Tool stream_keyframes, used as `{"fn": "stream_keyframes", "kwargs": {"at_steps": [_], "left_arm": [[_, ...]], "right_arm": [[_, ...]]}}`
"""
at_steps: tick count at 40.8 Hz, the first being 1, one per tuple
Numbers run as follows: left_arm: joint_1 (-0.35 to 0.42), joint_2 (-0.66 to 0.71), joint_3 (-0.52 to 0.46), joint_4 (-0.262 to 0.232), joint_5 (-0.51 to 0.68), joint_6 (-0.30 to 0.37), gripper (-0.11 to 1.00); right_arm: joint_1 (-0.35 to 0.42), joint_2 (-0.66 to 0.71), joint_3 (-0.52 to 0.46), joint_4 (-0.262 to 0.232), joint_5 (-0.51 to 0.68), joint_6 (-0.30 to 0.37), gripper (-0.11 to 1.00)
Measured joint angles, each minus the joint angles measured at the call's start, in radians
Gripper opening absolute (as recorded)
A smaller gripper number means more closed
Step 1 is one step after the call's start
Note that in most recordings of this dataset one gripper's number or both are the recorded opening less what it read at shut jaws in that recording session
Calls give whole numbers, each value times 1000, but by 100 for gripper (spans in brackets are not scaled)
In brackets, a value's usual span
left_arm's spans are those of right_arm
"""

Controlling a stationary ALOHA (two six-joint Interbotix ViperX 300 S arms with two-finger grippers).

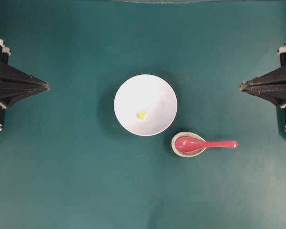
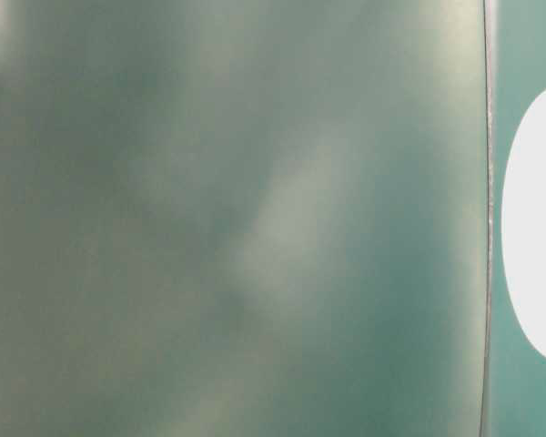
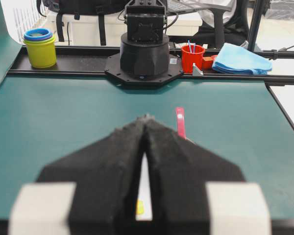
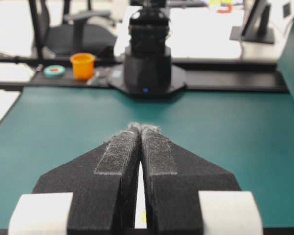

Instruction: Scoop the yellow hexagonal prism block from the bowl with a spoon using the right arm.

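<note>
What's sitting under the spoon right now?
The spoon's scoop rests in a speckled beige spoon rest; its handle overhangs the green table. The rest's floor beneath the scoop is covered.

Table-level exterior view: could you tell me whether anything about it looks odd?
Yes: it is blurred and mostly filled by a murky green surface, with only part of the white bowl at the right edge, so it shows neither spoon nor block.
</note>
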Motion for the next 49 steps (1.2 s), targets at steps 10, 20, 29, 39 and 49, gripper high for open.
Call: {"fn": "stream_keyframes", "kwargs": {"at_steps": [10,20,29,39,49], "left_arm": [[0,9,-8,8,9,-5,0],[0,9,-8,6,18,-8,0],[0,11,-8,8,31,-9,0],[0,11,-8,6,34,-9,0],[0,11,-8,6,34,-9,0]], "right_arm": [[0,15,0,2,-3,0,0],[0,15,0,11,-3,2,0],[0,14,0,34,-3,2,1],[0,15,0,61,-3,2,27],[0,23,2,63,5,2,52]]}}
